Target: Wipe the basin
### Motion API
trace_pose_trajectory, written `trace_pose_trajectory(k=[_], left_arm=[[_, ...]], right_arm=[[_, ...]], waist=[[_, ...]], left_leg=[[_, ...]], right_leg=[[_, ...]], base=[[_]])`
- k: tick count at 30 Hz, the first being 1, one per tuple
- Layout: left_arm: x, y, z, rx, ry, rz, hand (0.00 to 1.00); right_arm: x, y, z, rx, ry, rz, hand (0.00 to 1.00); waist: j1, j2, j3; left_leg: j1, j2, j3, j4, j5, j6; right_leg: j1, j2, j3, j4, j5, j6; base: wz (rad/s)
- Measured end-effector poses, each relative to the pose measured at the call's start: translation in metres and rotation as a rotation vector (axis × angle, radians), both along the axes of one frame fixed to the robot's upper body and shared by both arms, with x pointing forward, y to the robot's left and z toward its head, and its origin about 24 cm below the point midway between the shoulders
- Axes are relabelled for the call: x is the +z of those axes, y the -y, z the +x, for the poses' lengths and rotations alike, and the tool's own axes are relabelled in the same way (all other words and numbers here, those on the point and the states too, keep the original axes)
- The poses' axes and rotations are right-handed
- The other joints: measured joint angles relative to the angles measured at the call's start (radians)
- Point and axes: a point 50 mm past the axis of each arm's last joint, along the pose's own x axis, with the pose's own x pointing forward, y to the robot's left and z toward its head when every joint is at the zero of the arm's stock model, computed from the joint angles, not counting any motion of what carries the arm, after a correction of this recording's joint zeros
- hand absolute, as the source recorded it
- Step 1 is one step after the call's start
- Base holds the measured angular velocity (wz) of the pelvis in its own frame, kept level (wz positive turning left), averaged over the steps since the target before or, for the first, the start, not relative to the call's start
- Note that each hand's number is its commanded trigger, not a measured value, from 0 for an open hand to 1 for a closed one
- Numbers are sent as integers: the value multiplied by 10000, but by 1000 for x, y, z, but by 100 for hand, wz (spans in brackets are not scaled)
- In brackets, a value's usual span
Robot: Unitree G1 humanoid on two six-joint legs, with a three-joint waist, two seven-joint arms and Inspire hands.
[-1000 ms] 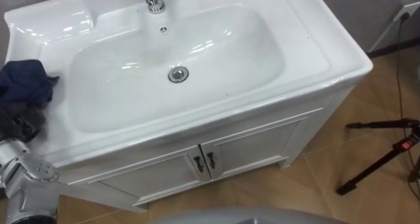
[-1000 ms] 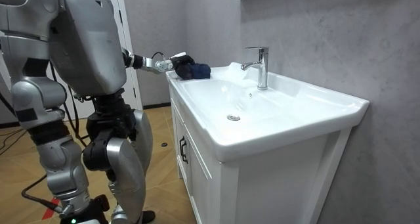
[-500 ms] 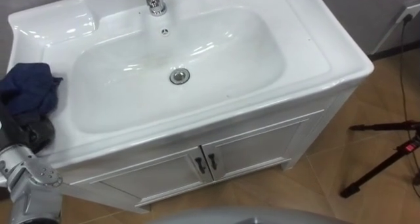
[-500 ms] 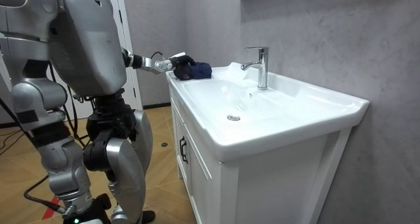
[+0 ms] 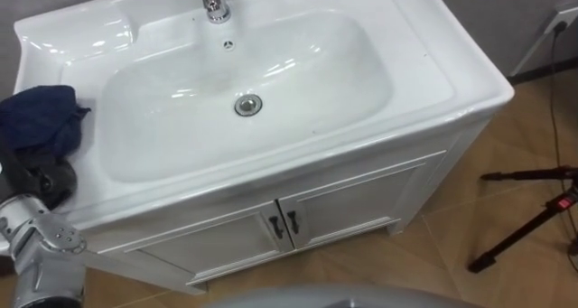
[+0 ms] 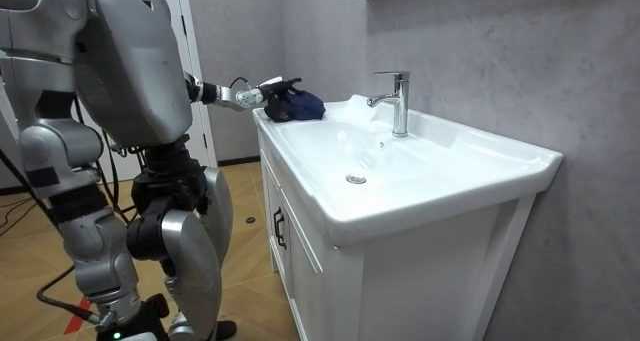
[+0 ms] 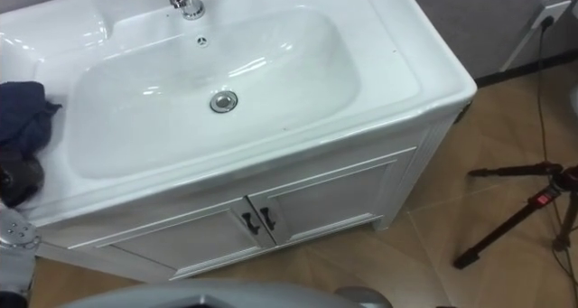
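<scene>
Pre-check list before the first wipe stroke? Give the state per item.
1. Grip: not ok. The left robot hand is open at the dark blue cloth at the left rim of the basin.
2. Bowl free of objects: ok, just the drain in it.
3. Water off: ok, no stream from the faucet.
4. Wiping path: ok, the faucet stands at the back rim, apart from the hand.
5. Both cabinet doors shut: ok.
6. Where the dirt is: cannot tell.
</scene>
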Motion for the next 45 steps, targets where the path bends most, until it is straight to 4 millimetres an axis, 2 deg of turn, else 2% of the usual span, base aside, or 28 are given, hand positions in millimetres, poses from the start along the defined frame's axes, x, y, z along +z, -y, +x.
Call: trace_pose_trajectory(k=[5, 12, 17, 24, 25, 28, 35, 40, 45], left_arm=[[14, -1, 6, -85, 679, 250, 0], [30, 3, 14, -376, 1415, 534, 0], [57, 9, 25, -827, 2556, 1008, 0], [73, 14, 30, -1071, 3269, 1301, 0], [74, 14, 30, -1085, 3312, 1309, 0], [80, 16, 32, -1134, 3777, 1069, 0], [86, 17, 33, -899, 5185, -328, 0], [93, 11, 32, -462, 6009, -335, 0], [104, 1, 26, 203, 6861, 142, 0]], right_arm=[[0, 0, 2, 3, 63, -4, 0], [0, 0, 1, -5, 66, 18, 0], [0, 0, -2, -75, -3, 8, 0], [0, 0, -8, -148, -131, -126, 0], [0, -1, -10, -211, -179, -154, 0], [-1, -1, -13, -506, -240, -91, 0], [-1, 0, -11, -481, -160, -376, 0], [0, 1, -5, -414, 68, -510, 0], [0, 1, -4, -304, 181, -562, 0]], waist=[[-1, -71, 27], [-25, -151, 20], [-13, -99, 51], [3, 168, 72], [-3, 157, 103], [10, 201, 101], [43, -37, 108], [71, -148, 55], [79, -161, 86]], left_leg=[[-14, -8, -1, 25, 0, 0], [-93, -16, -18, 73, 0, 0], [-117, -11, -60, 77, -1, 0], [-169, -19, -53, 88, -1, 1], [-167, -20, -53, 89, -1, 1], [-159, -19, -64, 91, -1, 1], [-122, -10, -66, 93, -1, 1], [-112, -13, -100, 94, -1, 1], [-95, -16, -118, 86, -1, 1]], right_leg=[[-5, -14, -30, 3, -5, 7], [-31, -31, -55, -5, -13, 15], [-13, -30, -82, -51, -11, 15], [6, -39, -119, -192, 60, 34], [4, -39, -116, -188, 57, 36], [-8, -34, -102, -167, 38, 24], [-1, -23, -87, -133, 32, 15], [3, -27, -85, -125, 36, 18], [35, -21, -88, -131, 42, 20]], base=[[0], [1], [4], [0], [0], [0], [0], [0], [0]])
